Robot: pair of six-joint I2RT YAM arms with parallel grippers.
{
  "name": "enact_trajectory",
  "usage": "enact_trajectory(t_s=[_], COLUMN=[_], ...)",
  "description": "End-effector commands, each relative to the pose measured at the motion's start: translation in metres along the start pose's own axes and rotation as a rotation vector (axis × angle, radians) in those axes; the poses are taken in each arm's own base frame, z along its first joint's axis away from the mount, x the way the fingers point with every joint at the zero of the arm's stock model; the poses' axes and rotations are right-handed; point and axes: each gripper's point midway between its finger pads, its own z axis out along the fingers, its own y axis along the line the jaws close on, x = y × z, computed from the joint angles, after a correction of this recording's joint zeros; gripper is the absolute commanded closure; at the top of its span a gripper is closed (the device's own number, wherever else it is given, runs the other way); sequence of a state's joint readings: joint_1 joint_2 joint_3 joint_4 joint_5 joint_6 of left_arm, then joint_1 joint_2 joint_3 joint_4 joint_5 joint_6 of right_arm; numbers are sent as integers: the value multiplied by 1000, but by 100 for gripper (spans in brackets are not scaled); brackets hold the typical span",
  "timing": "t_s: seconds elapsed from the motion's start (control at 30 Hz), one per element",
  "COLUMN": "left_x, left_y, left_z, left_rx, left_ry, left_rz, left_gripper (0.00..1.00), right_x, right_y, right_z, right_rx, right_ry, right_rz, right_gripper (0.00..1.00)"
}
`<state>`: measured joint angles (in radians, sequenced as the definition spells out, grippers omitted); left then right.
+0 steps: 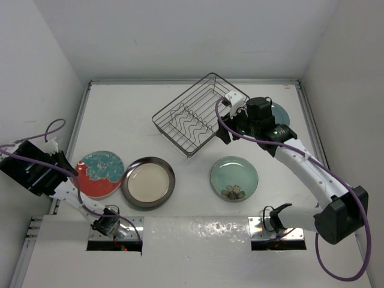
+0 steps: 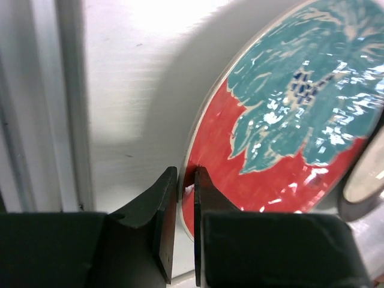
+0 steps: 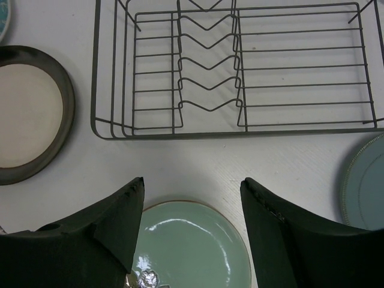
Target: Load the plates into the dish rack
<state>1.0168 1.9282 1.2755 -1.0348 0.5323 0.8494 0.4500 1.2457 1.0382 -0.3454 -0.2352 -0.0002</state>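
Red plate (image 1: 99, 174), near left, tilted: glazed, rigid, likely slick, heavy and breakable; take by the rim. Left gripper (image 2: 187, 175) nearly closed, pinching its left rim. Right gripper (image 3: 192, 195) partly open, empty, above pale green plate (image 3: 186, 246). Dish rack (image 1: 191, 117), far centre, holds no plates.

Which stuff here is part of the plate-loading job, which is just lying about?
Job: red plate, cream plate, pale green plate, grey-teal plate, dish rack.
Not job: purple cables, table. Nothing else loose shows.
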Motion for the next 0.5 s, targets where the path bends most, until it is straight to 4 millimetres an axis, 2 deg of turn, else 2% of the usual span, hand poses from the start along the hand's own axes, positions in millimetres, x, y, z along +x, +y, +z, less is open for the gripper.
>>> enact_trajectory(t_s=[0.0, 0.13, 0.27, 0.33, 0.37, 0.4, 0.47], left_x=[-42, -64, -96, -116, -121, -128, -143], left_y=[-14, -44, -71, -92, -92, -105, -123], left_z=[-24, -32, -48, -50, -55, -52, -61], left_rx=[14, 49, 17, -8, -29, -28, -58], left_ry=[-128, -163, -239, -268, -289, -294, -339], left_rz=[119, 207, 292, 351, 352, 386, 444], left_gripper=[100, 100, 100, 100, 100, 100, 100], right_x=[-21, -19, -18, -18, -19, -17, -17], right_y=[-1, 1, 1, 0, 0, -1, -1], right_z=[1, 3, 2, 0, 0, 0, 0], right_rx=[1, -5, -5, 7, 6, 12, 16], right_ry=[-46, -34, -31, -31, -34, -32, -34], right_rz=[-26, -21, -22, -21, -22, -22, -22], right_gripper=[35, 36, 36, 36, 36, 36, 36])
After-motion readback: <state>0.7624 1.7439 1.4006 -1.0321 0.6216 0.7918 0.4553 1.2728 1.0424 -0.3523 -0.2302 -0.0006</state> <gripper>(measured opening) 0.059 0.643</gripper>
